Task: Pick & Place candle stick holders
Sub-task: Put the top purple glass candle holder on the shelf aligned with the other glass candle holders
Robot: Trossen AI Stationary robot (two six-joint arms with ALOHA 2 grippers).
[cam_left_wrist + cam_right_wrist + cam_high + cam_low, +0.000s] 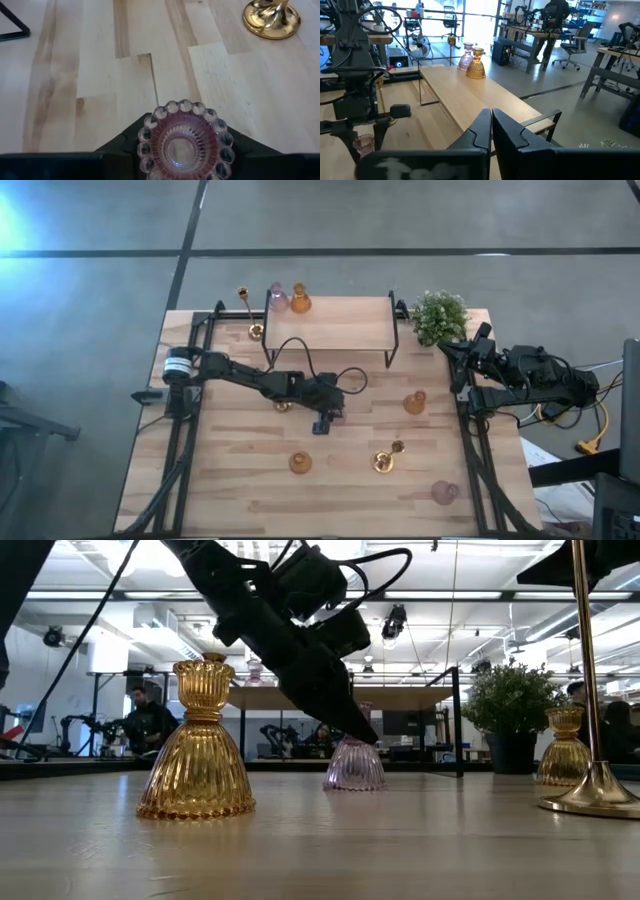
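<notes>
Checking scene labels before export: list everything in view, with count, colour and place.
amber glass holders: 3, amber; one on the shelf, two on the table
pink glass holders: 3, pink; shelf, near right table corner, one in the left gripper
gold candlesticks: 3, gold; left of the shelf, under the left arm, table front
shelf: 1, light wood, black frame; table's far side
potted plant: 1, green; far right corner
table: 1, light wood
people: several, room behind
left gripper: table centre, shut on a pink holder
right gripper: shut, empty, right edge by the plant
</notes>
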